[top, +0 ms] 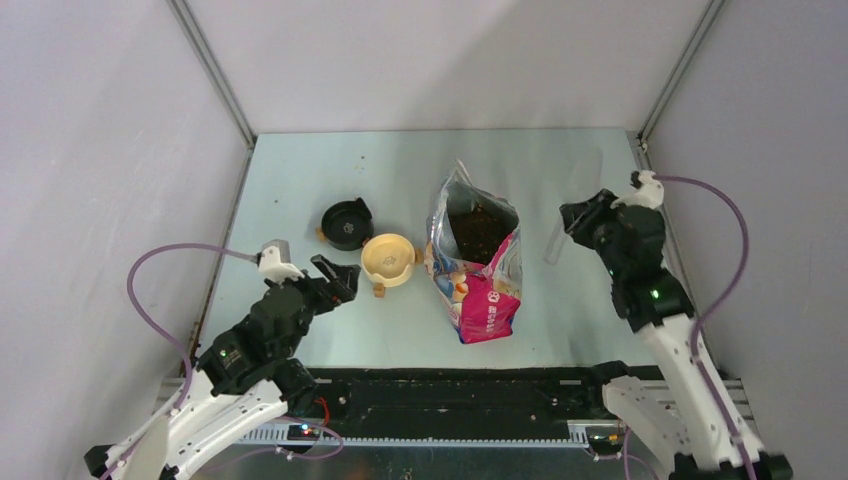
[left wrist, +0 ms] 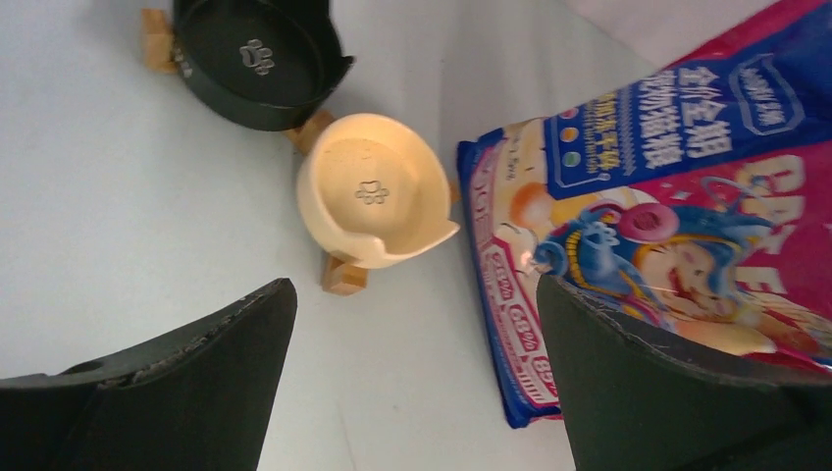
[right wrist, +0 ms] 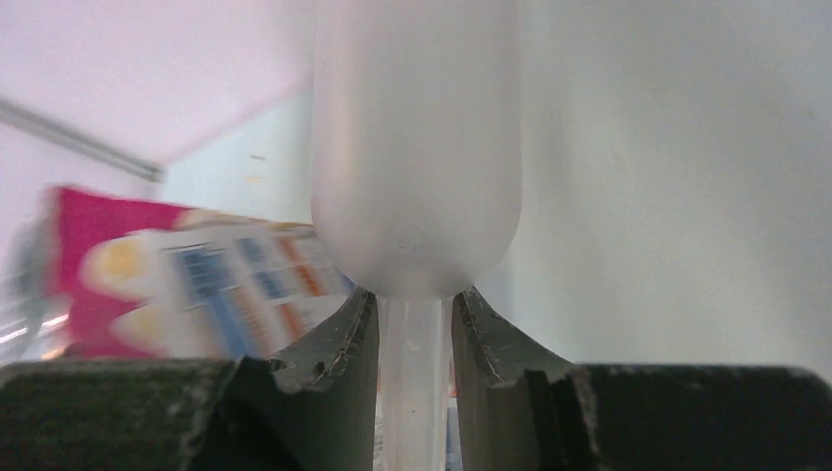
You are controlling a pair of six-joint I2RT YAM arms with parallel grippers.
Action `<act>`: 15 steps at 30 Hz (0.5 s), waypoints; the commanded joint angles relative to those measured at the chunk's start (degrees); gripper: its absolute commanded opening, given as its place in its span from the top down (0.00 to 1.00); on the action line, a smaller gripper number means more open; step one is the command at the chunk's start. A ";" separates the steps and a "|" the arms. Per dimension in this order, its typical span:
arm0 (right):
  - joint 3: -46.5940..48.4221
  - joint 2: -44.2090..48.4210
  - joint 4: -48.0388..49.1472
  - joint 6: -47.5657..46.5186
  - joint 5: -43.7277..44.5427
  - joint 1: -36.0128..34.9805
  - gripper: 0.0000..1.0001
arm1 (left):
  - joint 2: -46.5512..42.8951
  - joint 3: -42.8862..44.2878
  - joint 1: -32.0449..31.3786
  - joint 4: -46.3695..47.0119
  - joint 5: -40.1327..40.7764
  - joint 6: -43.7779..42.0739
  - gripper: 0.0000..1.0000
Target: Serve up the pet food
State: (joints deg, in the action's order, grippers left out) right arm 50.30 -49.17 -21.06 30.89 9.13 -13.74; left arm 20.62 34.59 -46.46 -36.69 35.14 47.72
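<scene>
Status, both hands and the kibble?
Left hand open, near empty cream bowl. Right hand shut on clear scoop handle, beside bag. Pet food in open bag, none served. Bag mouth unobstructed.

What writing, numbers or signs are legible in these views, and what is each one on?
"68%": on the bag, near its left edge; neighbouring figures are blurred.
Chinese characters in the bag's blue panel: too small and tilted to read surely.
Paw-print sign, no words: black bowl and cream bowl.
Scoop: a faint round mark, unreadable.
</scene>
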 commanded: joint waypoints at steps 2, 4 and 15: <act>-3.18 13.47 12.58 -0.28 -14.31 0.02 0.97 | 0.17 0.61 0.05 13.53 -11.27 -5.77 0.01; -3.45 15.88 14.69 1.94 -17.97 -0.11 0.99 | 0.79 -0.33 0.09 21.37 -17.97 -7.68 0.01; -3.45 16.48 25.10 10.83 -17.97 -11.22 1.00 | 29.29 13.12 -1.24 52.65 -59.65 -9.73 0.01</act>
State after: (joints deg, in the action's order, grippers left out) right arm 46.74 -31.48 -3.95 38.85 -9.76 -19.25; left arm 38.74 39.46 -46.54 0.27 -3.99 39.13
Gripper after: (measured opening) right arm 0.317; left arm 0.994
